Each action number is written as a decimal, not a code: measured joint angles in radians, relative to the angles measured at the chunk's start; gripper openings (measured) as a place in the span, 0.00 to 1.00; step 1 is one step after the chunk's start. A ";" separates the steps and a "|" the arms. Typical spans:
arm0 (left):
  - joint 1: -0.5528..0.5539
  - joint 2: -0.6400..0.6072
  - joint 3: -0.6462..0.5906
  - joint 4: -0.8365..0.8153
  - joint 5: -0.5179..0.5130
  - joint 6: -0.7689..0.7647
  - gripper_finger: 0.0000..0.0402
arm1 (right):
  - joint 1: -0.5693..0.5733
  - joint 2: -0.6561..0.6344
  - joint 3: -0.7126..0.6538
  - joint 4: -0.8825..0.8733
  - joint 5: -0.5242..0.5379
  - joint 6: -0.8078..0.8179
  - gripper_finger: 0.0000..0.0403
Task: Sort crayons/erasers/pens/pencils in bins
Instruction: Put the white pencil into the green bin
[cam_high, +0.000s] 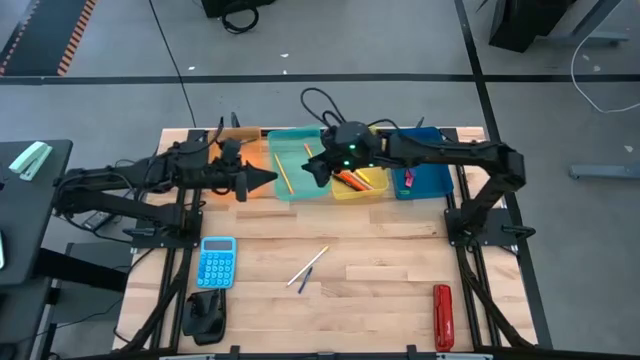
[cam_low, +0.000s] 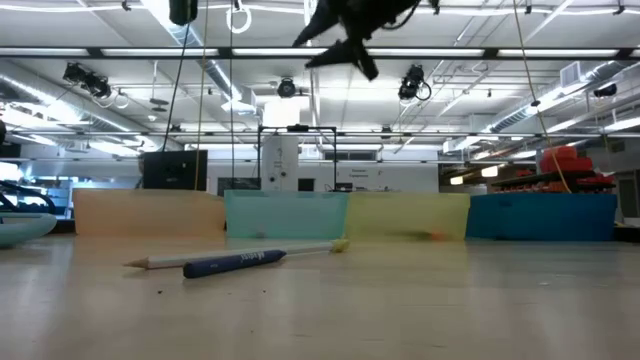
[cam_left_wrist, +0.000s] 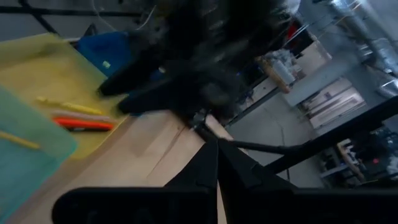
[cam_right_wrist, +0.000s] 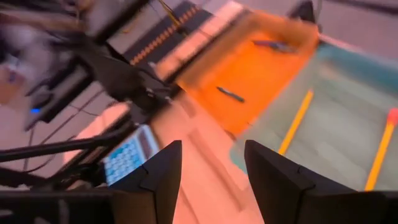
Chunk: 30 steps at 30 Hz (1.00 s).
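Four bins stand in a row at the far edge: orange (cam_high: 240, 150), teal (cam_high: 295, 160), yellow (cam_high: 372, 188) and dark blue (cam_high: 430, 178). Pens (cam_right_wrist: 230, 94) lie in the orange bin, pencils (cam_right_wrist: 296, 121) in the teal, crayons (cam_left_wrist: 81, 121) in the yellow, and an eraser (cam_high: 408, 180) in the blue. A pencil (cam_low: 160, 260) and a blue pen (cam_low: 235, 262) lie side by side on the table's middle. My left gripper (cam_high: 265, 180) is shut and empty, level, high over the orange and teal bins' near edge. My right gripper (cam_right_wrist: 211, 177) is open and empty, high over the teal bin.
A light-blue calculator (cam_high: 216, 262) lies near the left edge, a black object (cam_high: 205, 315) at the near left corner and a red oblong tool (cam_high: 442, 317) at the near right. Bare wood surrounds the loose pencil and pen.
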 joint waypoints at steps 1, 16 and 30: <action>0.000 0.009 -0.002 0.000 0.000 0.000 0.04 | 0.006 -0.020 0.000 0.001 0.001 -0.014 0.46; -0.052 0.256 0.011 0.346 0.000 -0.006 0.03 | 0.019 -0.280 0.000 -0.272 0.089 -0.263 0.46; -0.107 0.685 0.476 -0.288 -0.034 0.186 0.05 | 0.019 -0.421 0.000 -0.580 0.091 -0.414 0.46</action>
